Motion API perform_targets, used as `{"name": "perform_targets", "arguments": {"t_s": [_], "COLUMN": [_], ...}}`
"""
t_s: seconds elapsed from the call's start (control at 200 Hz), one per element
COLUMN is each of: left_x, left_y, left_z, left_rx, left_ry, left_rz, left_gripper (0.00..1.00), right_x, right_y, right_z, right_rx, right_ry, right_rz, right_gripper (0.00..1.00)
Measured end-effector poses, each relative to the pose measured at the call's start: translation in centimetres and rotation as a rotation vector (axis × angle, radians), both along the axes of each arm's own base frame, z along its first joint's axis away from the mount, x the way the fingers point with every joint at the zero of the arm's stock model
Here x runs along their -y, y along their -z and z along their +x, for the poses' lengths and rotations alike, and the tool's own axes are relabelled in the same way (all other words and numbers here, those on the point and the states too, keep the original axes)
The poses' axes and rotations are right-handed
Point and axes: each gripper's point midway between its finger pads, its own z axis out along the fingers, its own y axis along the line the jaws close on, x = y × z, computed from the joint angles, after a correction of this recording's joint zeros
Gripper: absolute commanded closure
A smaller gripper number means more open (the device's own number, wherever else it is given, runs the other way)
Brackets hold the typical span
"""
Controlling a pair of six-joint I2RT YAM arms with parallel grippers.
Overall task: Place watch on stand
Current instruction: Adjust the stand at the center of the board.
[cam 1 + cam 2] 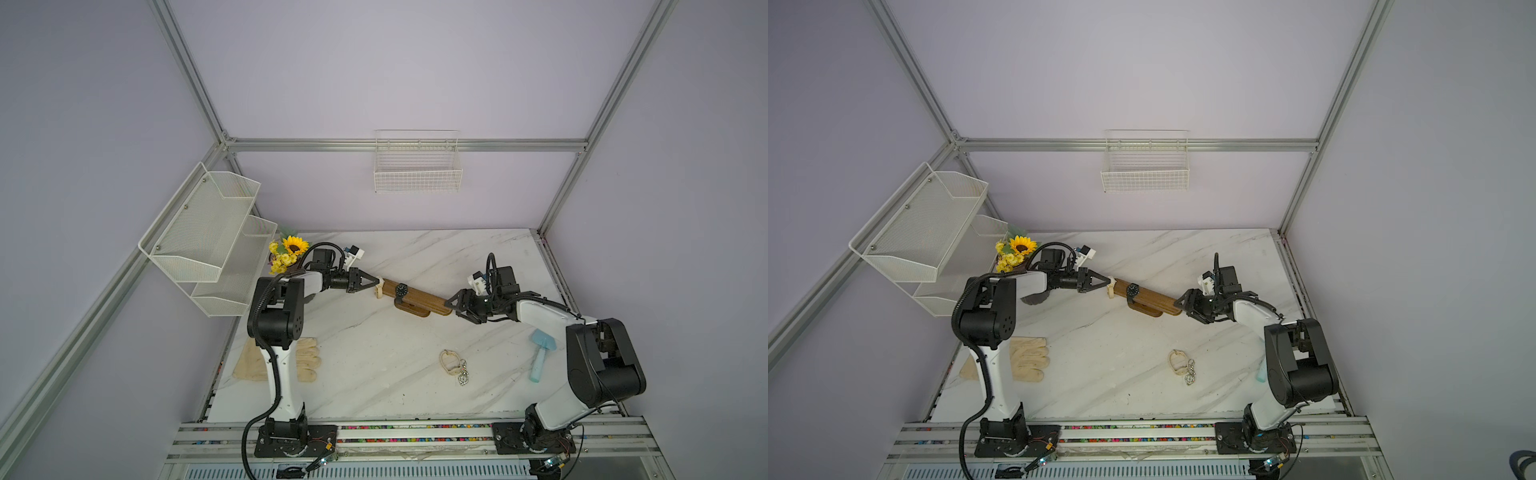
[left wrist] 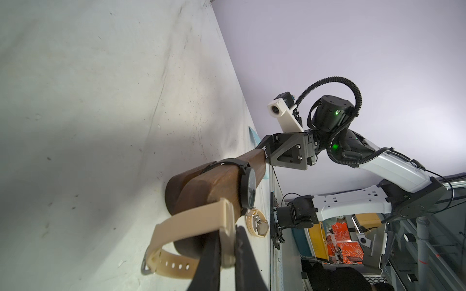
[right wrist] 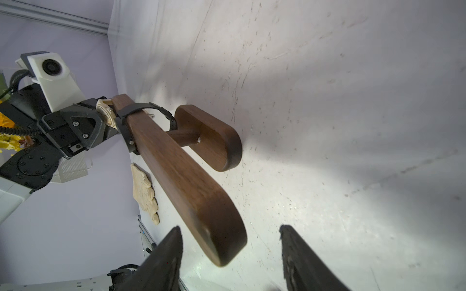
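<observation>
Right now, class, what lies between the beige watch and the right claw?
The wooden stand, with a black watch strapped round its bar; both top views show it.

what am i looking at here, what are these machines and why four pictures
These are two robot arms bolted at the edge of a marble table. Two pictures look down on the whole scene from above; the other two come from a small camera on each arm's wrist. In the middle is a wooden stand with a black watch already around its bar. The left hand is shut on a beige watch at one end of the bar. The right hand is open, its jaws either side of the other end. Also on the table: pale gloves, a blue brush and a beige strap with a keyring.
</observation>
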Motion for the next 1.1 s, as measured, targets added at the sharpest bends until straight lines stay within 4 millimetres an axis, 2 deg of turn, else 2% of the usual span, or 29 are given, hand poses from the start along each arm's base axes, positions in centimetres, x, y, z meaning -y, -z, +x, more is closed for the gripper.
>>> {"name": "perform_targets", "arguments": {"t_s": [0.15,0.405,0.605,0.71,0.83,1.1], "left_x": [0.0,0.0,-0.1,-0.1,-0.1,-0.1], "left_y": [0.0,0.0,0.0,0.0,0.0,0.0], "left_z": [0.0,0.0,0.0,0.0,0.0,0.1], "left_rx": [-0.001,-0.001,-0.001,-0.001,-0.001,-0.001], "left_ry": [0.0,0.0,-0.002,-0.002,-0.003,-0.004], "left_rz": [-0.001,-0.001,-0.001,0.0,0.0,0.001], "left_gripper": [0.91,0.91,0.91,0.91,0.91,0.91], "right_x": [-0.7,-1.5,-2.0,-2.6,-3.0,-2.7], "right_y": [0.1,-0.5,0.2,-0.5,-1.6,-2.0], "right_z": [0.1,0.6,0.4,0.4,1.1,2.6], "right_rx": [0.025,0.08,0.066,0.096,0.138,0.17], "right_ry": [0.01,0.0,-0.026,-0.067,-0.103,-0.177], "right_rz": [0.042,0.111,0.141,0.165,0.174,0.16], "right_gripper": [0.37,0.52,0.64,0.71,0.76,0.84]}}
